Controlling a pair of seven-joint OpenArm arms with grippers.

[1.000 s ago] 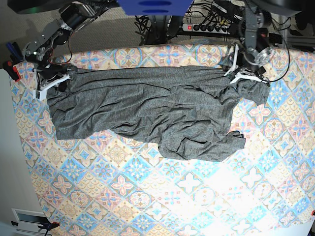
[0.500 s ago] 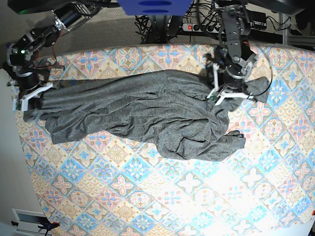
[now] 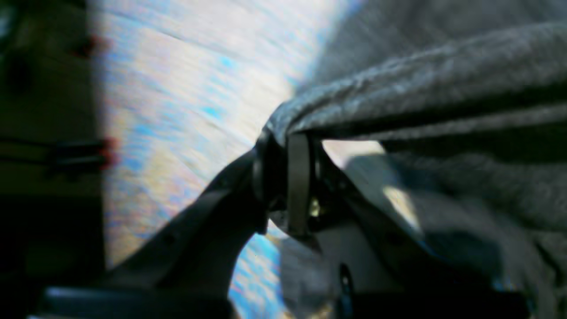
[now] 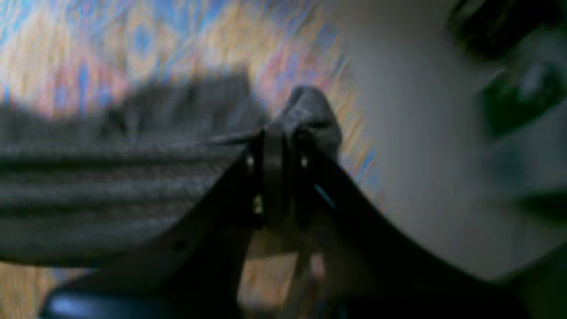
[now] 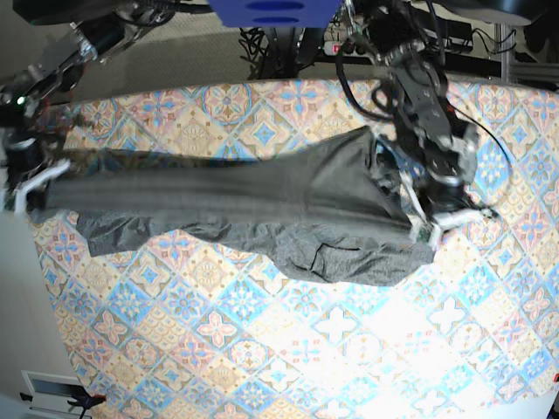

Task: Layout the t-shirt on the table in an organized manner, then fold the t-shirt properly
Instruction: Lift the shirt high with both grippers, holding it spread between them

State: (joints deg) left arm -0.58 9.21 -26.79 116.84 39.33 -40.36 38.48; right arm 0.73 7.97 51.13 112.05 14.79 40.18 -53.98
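Note:
The dark grey t-shirt (image 5: 262,201) is stretched in a long band across the far half of the patterned table (image 5: 262,349). My left gripper (image 5: 434,229) is at the shirt's right end, shut on a bunch of its fabric; in the left wrist view the fingers (image 3: 299,177) pinch a taut fold of the t-shirt (image 3: 421,88). My right gripper (image 5: 31,188) is at the table's left edge, shut on the other end. In the right wrist view the t-shirt (image 4: 110,177) runs off to the left of the closed fingers (image 4: 272,168). Both wrist views are blurred.
A power strip and tangled cables (image 5: 367,48) lie behind the table's far edge, beside a blue part (image 5: 271,10) at the top. A clamp (image 5: 83,400) sits at the lower left corner. Pale floor borders the table's left edge.
My left gripper swung from the far right edge toward the table's middle right, dragging the shirt's end. My right gripper pulled outward to the left edge. The shirt went from spread to stretched.

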